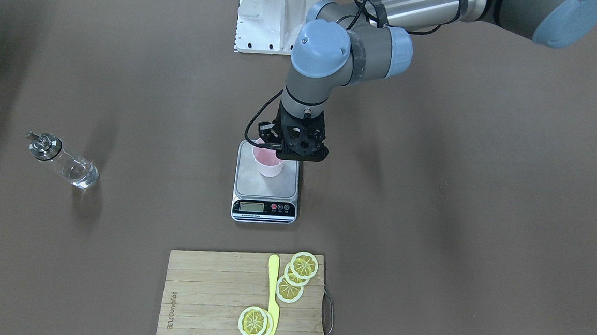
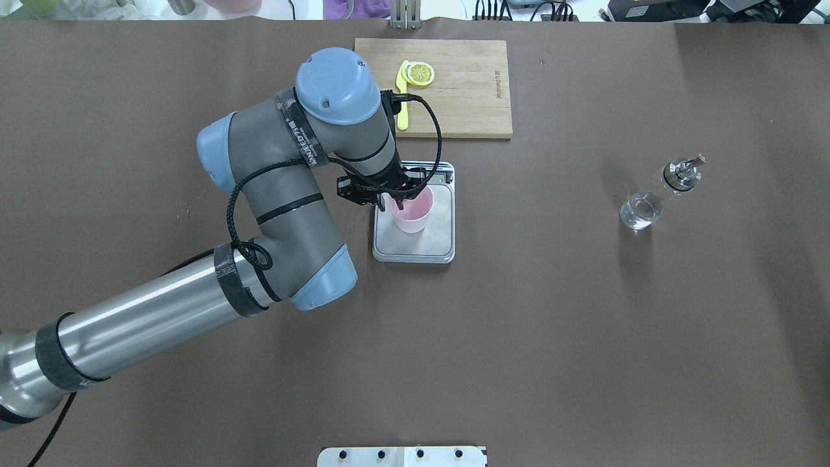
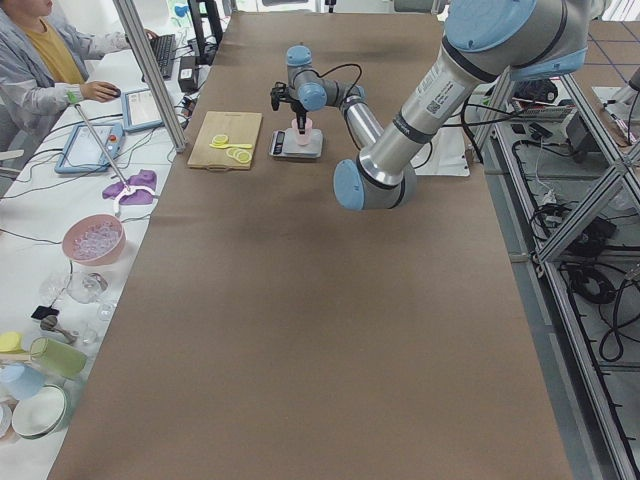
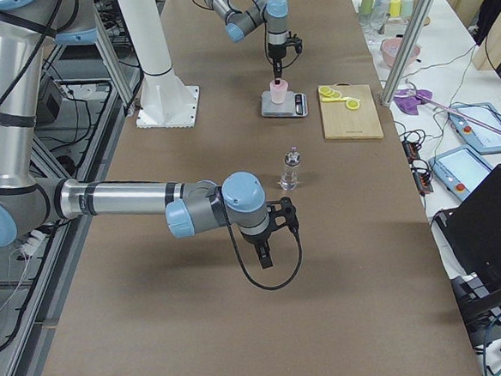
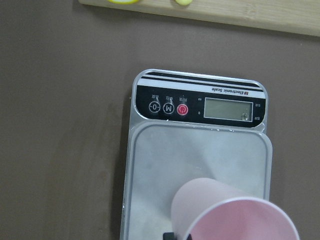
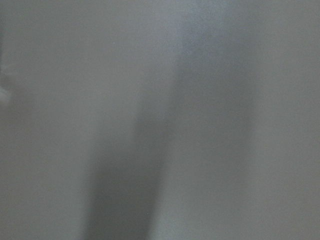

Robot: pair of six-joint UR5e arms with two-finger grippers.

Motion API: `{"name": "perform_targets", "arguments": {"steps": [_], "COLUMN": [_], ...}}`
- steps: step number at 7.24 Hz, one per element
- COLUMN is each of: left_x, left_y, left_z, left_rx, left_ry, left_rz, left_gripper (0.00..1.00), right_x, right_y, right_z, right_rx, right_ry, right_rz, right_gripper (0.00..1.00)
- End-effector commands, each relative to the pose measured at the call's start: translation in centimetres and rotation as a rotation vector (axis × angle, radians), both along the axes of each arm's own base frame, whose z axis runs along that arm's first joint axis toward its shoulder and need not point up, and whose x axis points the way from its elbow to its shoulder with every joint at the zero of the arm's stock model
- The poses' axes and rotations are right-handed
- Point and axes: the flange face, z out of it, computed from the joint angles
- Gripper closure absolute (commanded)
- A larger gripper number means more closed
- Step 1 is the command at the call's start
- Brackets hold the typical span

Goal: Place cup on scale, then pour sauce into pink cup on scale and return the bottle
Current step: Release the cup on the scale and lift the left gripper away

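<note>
You have the left gripper (image 2: pixel 403 196) clamped on the cup (image 2: pixel 414 215) at its rim, one finger inside and one outside. That grip keeps the cup upright and its base free to meet the scale (image 2: pixel 431 245). The cup is over the platform, clear of the display; whether it rests there or hangs just above, I cannot tell. The bottle (image 2: pixel 653 198) stands upright well apart, on the right arm's side, with the sauce (image 2: pixel 639 213) inside. The right gripper (image 4: pixel 266 252) hangs over the table on that side. I cannot tell whether its jaws are apart or together.
</note>
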Motion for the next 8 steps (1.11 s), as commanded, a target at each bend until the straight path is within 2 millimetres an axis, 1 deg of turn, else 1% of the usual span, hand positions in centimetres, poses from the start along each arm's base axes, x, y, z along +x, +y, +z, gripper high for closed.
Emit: {"name": "perform_targets", "arguments": {"steps": [1, 2, 3, 4, 5, 6, 7, 8], "left_x": [-0.1, -1.1, -3.6, -7.4, -11.7, -15.4, -18.3, -20.4], "left_y": [0.2, 0.5, 0.9, 1.4, 2.3, 2.8, 2.5, 2.5], "left_z": [-0.7, -1.5, -2.5, -3.1, -2.4, 0.2, 3.0, 4.3], "left_rx": [0.007, 0.018, 0.026, 0.020, 0.067, 0.118, 0.159, 0.178], "left_ry": [0.010, 0.029, 0.033, 0.024, 0.025, 0.016, -0.008, -0.020], "left_rz": [0.000, -0.005, -0.012, -0.030, -0.028, 0.021, 0.037, 0.032], "left_gripper": [0.06, 0.03, 0.03, 0.03, 0.03, 0.03, 0.03, 0.03], "right_x": [0.0, 0.0, -0.1, -0.3, -1.2, -3.5, -6.2, -8.3], "right_y": [0.0, 0.0, -0.2, -0.5, -1.1, -2.3, -2.7, -3.6], "right_z": [0.0, 0.0, -0.2, -0.6, -1.1, -2.6, -4.0, -5.8], "right_rx": [-0.001, -0.001, 0.004, 0.011, 0.008, 0.050, 0.166, 0.272], "right_ry": [0.000, 0.000, 0.000, -0.001, -0.004, -0.015, -0.025, -0.038], "right_rz": [0.000, 0.000, -0.002, -0.004, -0.009, -0.037, -0.097, -0.136], "right_gripper": [0.00, 0.00, 0.00, 0.00, 0.00, 0.05, 0.09, 0.10]}}
